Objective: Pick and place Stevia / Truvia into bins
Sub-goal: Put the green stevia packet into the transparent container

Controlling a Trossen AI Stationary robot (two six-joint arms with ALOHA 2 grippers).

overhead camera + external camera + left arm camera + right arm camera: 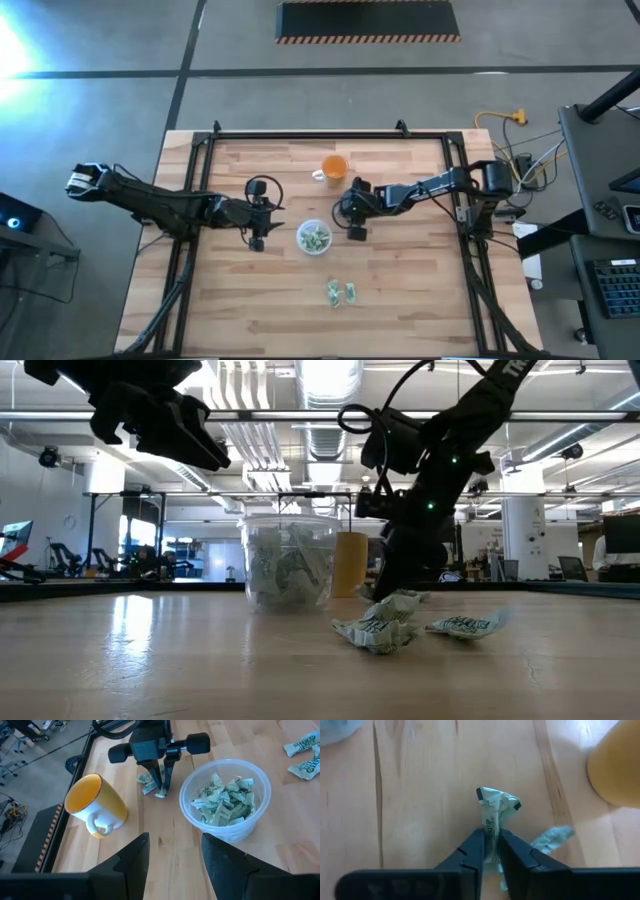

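The right claw (pixel 490 849) was clenched on one crumpled pale green and white paper sachet (pixel 495 810) just beside the small round clear plastic cup (pixel 225 802), already holding many sachets, while three more (pixel 340 292) lay on the wooden tabletop (pixel 420 300) and the released left claw (pixel 172 855) waited on the cup's other side.

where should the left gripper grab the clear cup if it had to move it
Likely by the rim: one finger inside, one outside the wall of the clear cup, coming from above on the side facing the left gripper. The cup stands upright and open-topped, too wide to span, and sachets fill its middle.
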